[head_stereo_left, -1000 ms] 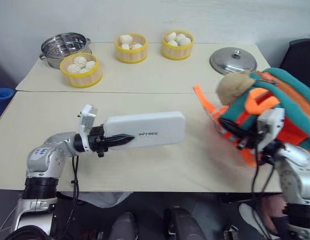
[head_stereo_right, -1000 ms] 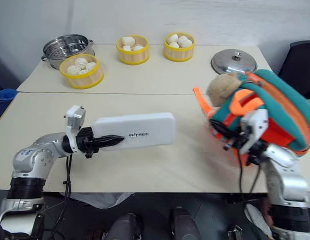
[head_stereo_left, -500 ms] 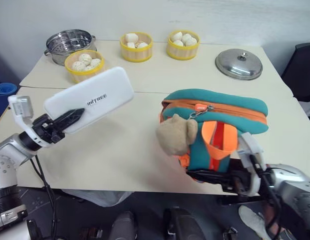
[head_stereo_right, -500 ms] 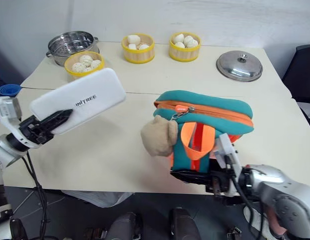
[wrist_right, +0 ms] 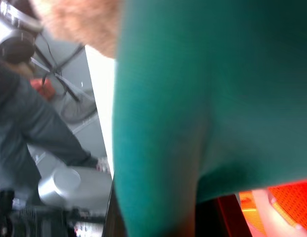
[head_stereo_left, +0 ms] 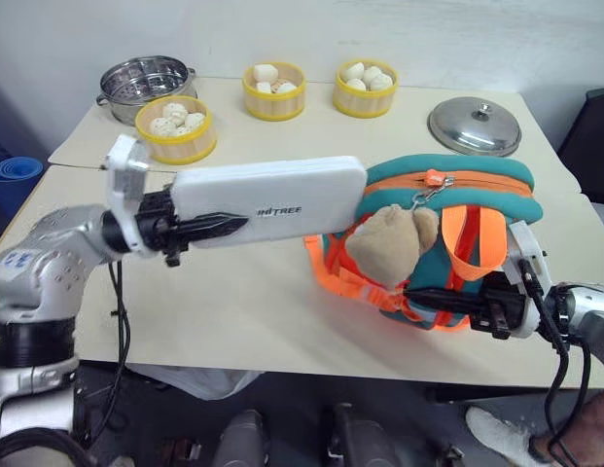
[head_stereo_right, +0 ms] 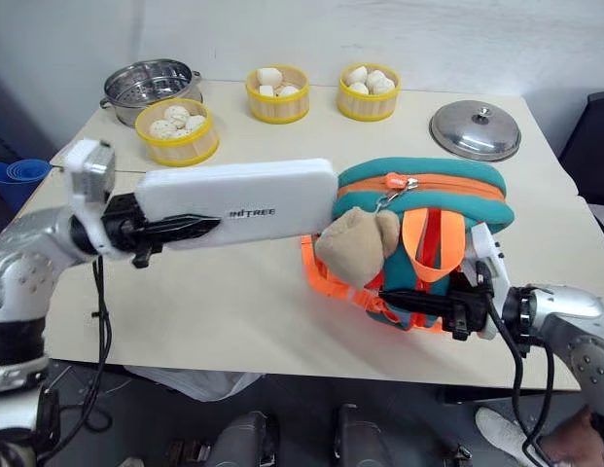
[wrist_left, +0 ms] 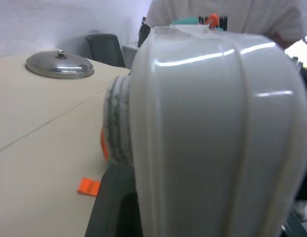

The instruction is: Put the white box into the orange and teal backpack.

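My left gripper (head_stereo_left: pixel 219 226) is shut on the near end of the white box (head_stereo_left: pixel 272 199). The box is held level above the table with its grey lettering facing me, and it looms large in the left wrist view (wrist_left: pixel 217 123). Its far end reaches the left top of the orange and teal backpack (head_stereo_left: pixel 481 177), just above the beige plush toy (head_stereo_left: pixel 389 243). The backpack stands on the table with its orange zipper trim (head_stereo_left: pixel 457 181) on top. My right gripper (head_stereo_left: pixel 440 300) is shut on the backpack's lower front, and teal fabric (wrist_right: pixel 202 98) sits between its fingers.
At the back of the table (head_stereo_left: pixel 233 311) are a steel steamer pot (head_stereo_left: pixel 144 78), three yellow baskets of buns (head_stereo_left: pixel 175 126) (head_stereo_left: pixel 274 89) (head_stereo_left: pixel 365 86) and a metal lid (head_stereo_left: pixel 475 125). A dark chair (head_stereo_left: pixel 588 126) is at the right. A person in a white shirt (wrist_left: pixel 232 15) stands beyond.
The left gripper raised the box, then leveled it until its far end reached the backpack's top. The right gripper swung the backpack round and drew it in, zipper up.
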`<state>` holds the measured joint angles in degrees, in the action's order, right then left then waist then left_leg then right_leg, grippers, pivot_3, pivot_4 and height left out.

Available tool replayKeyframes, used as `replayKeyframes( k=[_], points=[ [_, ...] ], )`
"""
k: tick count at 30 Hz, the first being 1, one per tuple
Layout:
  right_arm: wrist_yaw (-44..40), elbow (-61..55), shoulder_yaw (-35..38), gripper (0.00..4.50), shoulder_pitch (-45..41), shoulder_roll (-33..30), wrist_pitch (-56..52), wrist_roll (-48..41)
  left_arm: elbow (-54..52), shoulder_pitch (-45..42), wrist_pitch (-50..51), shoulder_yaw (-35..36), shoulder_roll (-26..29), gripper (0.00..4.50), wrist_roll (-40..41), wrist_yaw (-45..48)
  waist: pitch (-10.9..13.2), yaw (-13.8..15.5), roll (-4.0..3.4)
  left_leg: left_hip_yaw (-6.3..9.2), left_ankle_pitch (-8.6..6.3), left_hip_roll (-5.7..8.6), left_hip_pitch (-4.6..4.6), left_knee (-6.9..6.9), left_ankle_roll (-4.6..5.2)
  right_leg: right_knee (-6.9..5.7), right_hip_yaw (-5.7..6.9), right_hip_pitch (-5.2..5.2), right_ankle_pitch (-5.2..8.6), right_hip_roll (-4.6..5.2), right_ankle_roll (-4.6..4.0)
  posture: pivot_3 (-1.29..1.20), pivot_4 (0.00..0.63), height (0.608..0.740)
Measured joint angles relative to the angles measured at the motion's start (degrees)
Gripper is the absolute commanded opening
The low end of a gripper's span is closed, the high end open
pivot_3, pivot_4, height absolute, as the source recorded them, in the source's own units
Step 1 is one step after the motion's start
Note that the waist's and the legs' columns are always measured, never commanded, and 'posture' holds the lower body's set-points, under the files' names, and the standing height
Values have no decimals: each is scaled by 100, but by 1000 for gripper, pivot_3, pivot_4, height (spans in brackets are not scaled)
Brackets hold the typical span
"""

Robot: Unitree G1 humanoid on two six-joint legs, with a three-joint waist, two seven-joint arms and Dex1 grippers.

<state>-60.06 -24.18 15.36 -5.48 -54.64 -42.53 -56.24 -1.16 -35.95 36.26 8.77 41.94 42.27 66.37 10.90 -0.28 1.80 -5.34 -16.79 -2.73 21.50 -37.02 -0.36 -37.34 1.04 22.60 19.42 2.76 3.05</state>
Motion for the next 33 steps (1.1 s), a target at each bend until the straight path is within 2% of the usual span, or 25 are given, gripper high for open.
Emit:
replayKeyframes(
  k=[3,8,11,13,20,24,27,33],
  points=[
    [-90,14,-9,12,-15,-2,-5,61,489,-341,-445,-278,-387,1310,-346,87,1,16,1,0,-2,-1,8,-5,3,0,0,4,-2,-3,4,0,150,740],
    [-204,27,4,12,4,-4,-22,103,1045,-977,-930,-706,-521,1310,-897,429,1,37,1,2,-1,-1,12,-12,3,3,1,2,-4,-8,8,0,150,740],
    [-297,23,17,12,7,-24,-25,103,1486,-1450,-726,-635,-804,1310,-821,431,2,59,3,3,-1,0,22,-23,10,4,1,5,-9,-8,17,0,150,740],
    [-325,0,32,12,17,-28,-79,69,1641,-1624,-530,-484,-787,1310,-623,595,2,19,3,3,-1,0,24,-22,10,3,1,7,-10,-8,19,0,150,740],
    [-341,-189,131,12,206,-157,-514,-263,2081,-1742,-179,-134,-617,1310,-339,985,4,-63,2,4,20,-9,21,-16,-23,-2,1,13,-7,-20,14,0,150,740],
    [-298,-239,131,12,209,-157,-576,-295,2215,-1784,-426,-153,-986,1310,-452,906,4,-21,2,3,14,-5,21,-25,-7,-4,-3,9,-10,-15,20,0,150,740],
    [-279,-240,131,12,209,-155,-621,-326,2226,-1838,-577,-326,-1275,1310,-551,900,4,10,2,3,15,-4,21,-23,-7,-4,-3,9,-10,-16,20,0,150,740],
    [-232,-239,136,12,286,-97,-601,-308,2347,-1945,-1244,-839,-1380,1310,-1028,1395,4,2,2,-2,30,-6,20,-18,-36,-2,-6,12,-10,-23,19,0,150,740]
  ],
)
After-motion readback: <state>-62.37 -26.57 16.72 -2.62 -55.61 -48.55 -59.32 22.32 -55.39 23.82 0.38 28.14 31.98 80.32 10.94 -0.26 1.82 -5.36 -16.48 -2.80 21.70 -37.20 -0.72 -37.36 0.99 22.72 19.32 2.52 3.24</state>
